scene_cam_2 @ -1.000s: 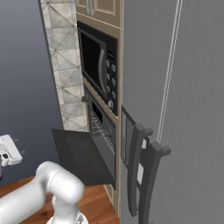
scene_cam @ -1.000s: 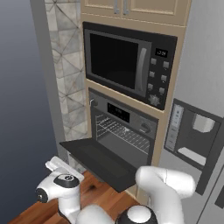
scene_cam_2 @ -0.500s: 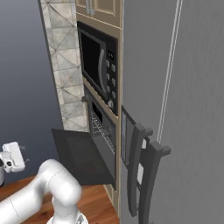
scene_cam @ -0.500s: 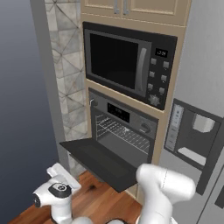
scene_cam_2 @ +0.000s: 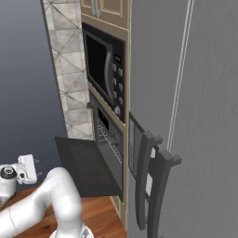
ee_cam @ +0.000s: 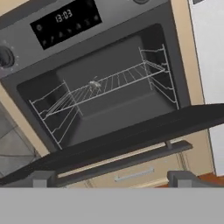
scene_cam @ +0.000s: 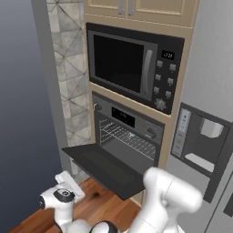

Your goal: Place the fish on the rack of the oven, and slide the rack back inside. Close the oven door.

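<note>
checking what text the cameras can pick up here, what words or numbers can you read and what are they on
"13:03": on the display in the oven control strip, hand view.
Microwave display, left base view: some characters, too small and blurred to read.
Microwave buttons: no legible labels.
Fridge dispenser panel: no readable text.

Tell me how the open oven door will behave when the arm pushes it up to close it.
The oven door is a wide flat slab hanging level, so it will likely stay stiff and swing as one piece. It looks hinged along the oven front, so a push near its free edge should lift it most easily. Its smooth dark face may let the open pincer slide.
</note>
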